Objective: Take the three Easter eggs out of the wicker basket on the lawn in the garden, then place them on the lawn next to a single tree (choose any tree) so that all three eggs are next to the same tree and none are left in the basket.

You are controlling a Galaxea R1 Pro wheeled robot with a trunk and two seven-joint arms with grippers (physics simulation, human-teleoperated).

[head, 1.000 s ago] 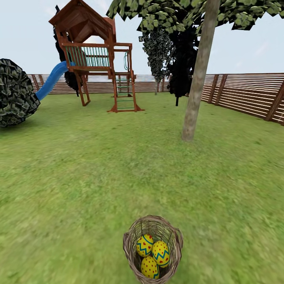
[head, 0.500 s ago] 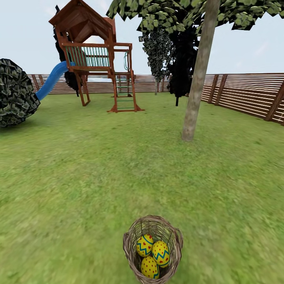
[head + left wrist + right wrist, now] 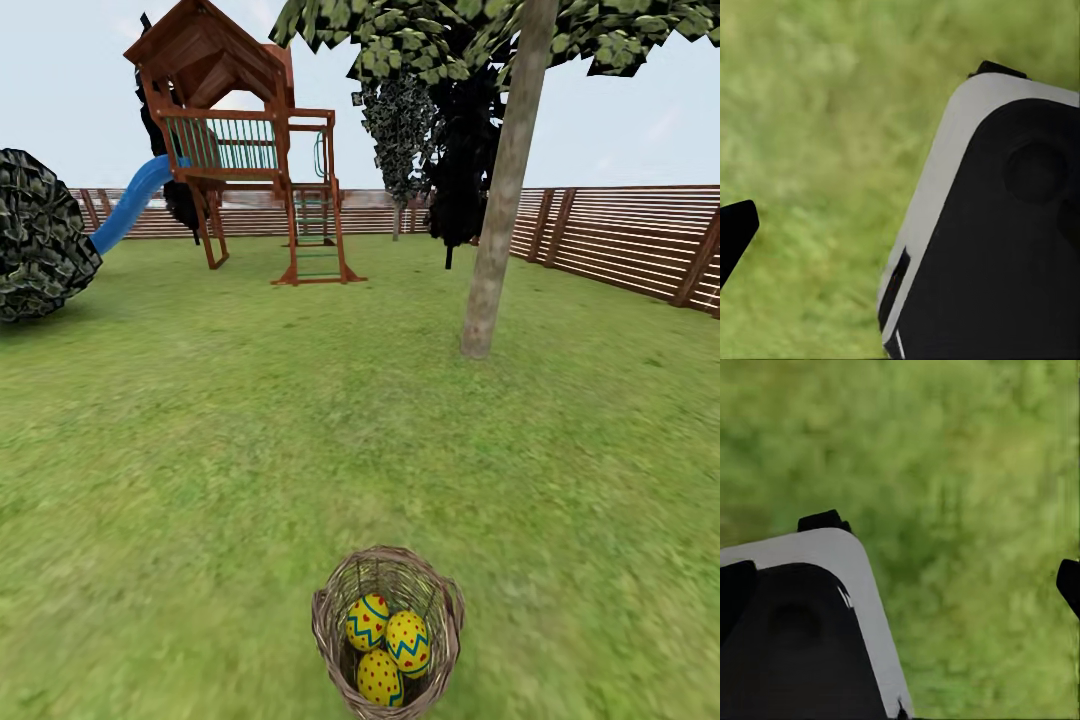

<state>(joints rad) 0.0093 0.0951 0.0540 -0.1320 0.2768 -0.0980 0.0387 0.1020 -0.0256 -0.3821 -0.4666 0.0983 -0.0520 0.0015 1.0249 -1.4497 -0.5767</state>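
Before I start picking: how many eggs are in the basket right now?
3, all inside the wicker basket: one egg at the left, one at the right, one nearest the camera. Another could lie hidden beneath them.

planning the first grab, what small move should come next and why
Probably bring one arm down toward the basket: all three eggs lie inside it, close below the head camera, and both wrist views look at bare lawn, so no egg is held.

Three Easter eggs [image 3: 387,647] (all yellow), one wicker basket [image 3: 330,620], one pale-trunked tree [image 3: 500,210], one round bush [image 3: 40,235]
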